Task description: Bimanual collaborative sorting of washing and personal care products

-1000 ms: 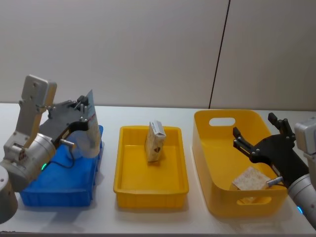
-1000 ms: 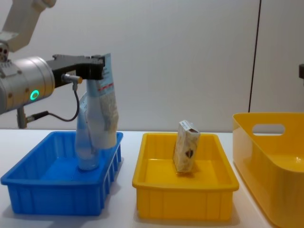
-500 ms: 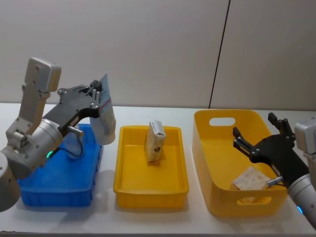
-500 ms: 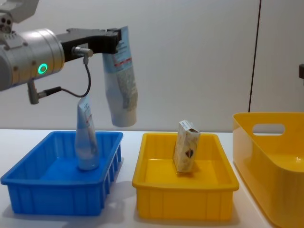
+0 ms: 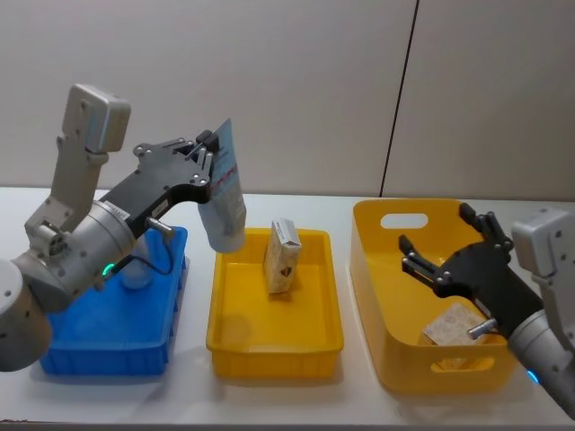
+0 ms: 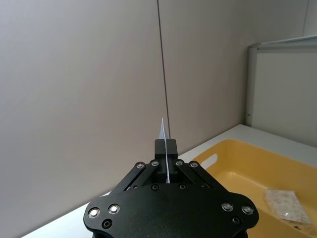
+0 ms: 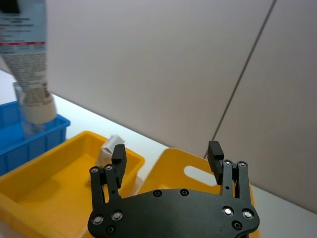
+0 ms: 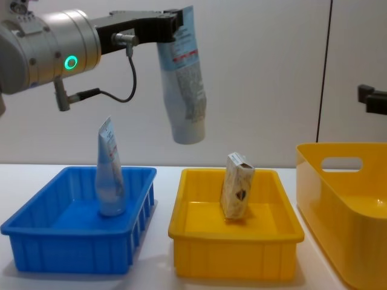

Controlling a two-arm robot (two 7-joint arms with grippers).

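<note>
The tube (image 8: 184, 78) hung in the upper middle of the chest view. Its flat crimped end was pinched between the pressed-together fingers of the left end effector (image 8: 172, 18), and its capped end pointed down. In the left wrist view the crimp showed as a thin white edge standing up between the fingers. The tube's long axis ran close to vertical, leaning slightly so that the cap sat further towards the right of the frame than the crimp. The cap hung well clear above the left rim of the shallow yellow tray (image 8: 236, 263), just beyond the blue bin (image 8: 36, 241).

A second tube (image 8: 110, 175) stood upright in the blue bin at lower left. A small beige box (image 8: 237, 184) stood on end in the tray.

At the right of the head view the right end effector (image 5: 436, 238) hovered over the deep yellow bin (image 5: 386, 359), its fingers spread wide and holding nothing. A whitish pack (image 5: 456, 325) lay on that bin's floor.

The left arm had the tube, and the right stood well apart across the tray. If a handover was intended, the free capped end was probably the part on offer, so the spread fingers would have had to close across the near-vertical body.
</note>
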